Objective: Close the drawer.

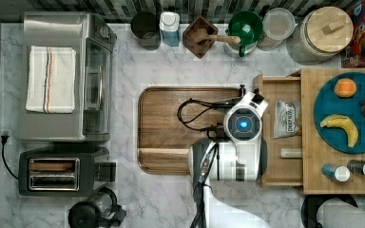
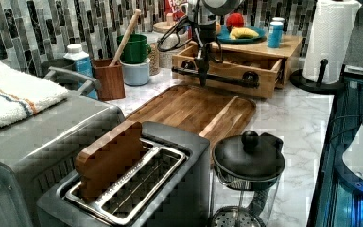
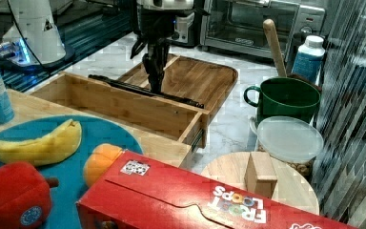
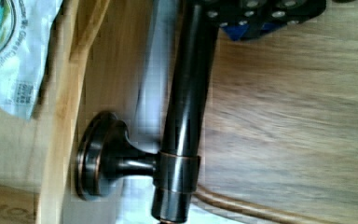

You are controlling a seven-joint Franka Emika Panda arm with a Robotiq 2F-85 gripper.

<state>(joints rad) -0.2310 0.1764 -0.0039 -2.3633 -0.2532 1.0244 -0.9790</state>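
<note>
The drawer is a shallow light-wood box pulled out from under the light-wood top toward the top view's left. A silver snack bag lies in it. Its long black bar handle runs along the front. My gripper hangs straight down at the handle, about mid-length. It is shut, and it sits against the bar on the side away from the drawer box, over the brown tray. In the top view the white wrist hides the fingertips.
A dark brown wooden tray lies right in front of the drawer. A blue plate with fruit and two small bottles sit on the top above the drawer. Jars, a green mug and a paper-towel roll stand nearby.
</note>
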